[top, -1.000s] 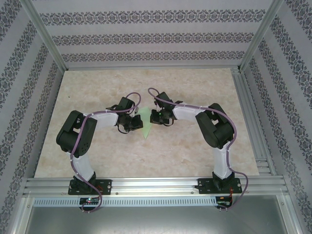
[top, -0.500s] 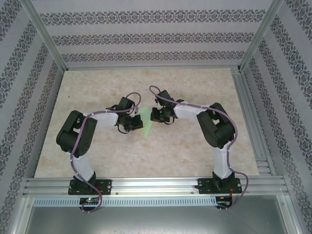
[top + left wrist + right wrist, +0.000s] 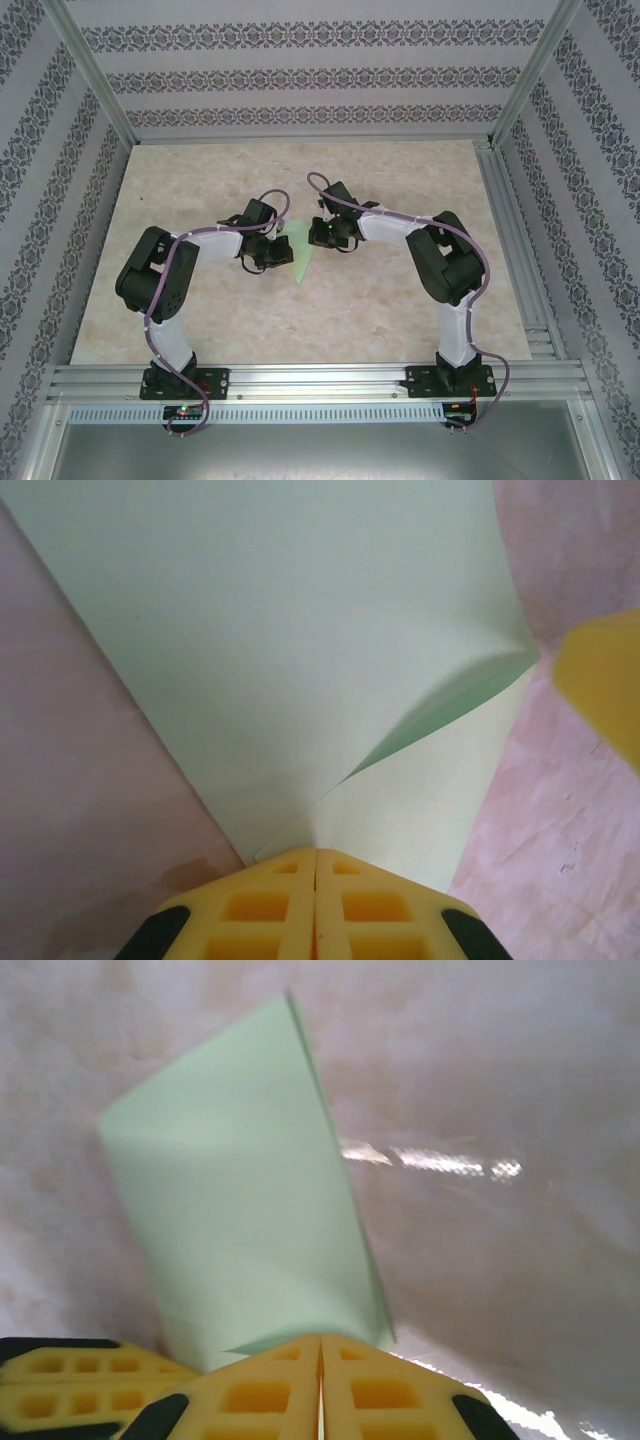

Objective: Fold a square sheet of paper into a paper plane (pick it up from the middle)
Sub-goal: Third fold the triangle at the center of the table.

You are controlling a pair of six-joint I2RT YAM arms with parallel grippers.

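Mid-table, both arms have met over the folded green paper (image 3: 303,264), which lies on the beige marbled tabletop (image 3: 400,190) with its narrow point aimed at 6 o'clock. From above, the left gripper (image 3: 281,247) sits at the paper's 9 o'clock and the right gripper (image 3: 317,236) at about 1 o'clock, both right by it.

Down at the left wrist, the left gripper (image 3: 315,856) has its yellow pads pressed together on a corner of the paper (image 3: 290,630), and one flap lifts off the layer below.

Over at the right wrist, the right gripper (image 3: 320,1344) is shut but empty just above the paper's near edge (image 3: 235,1190), and a glare streak shines on the tabletop at 3 o'clock.

Wallpaper (image 3: 300,75) in dark ornamental stripes closes three sides, and aluminium rails (image 3: 320,378) run along the near edge at 6 o'clock.
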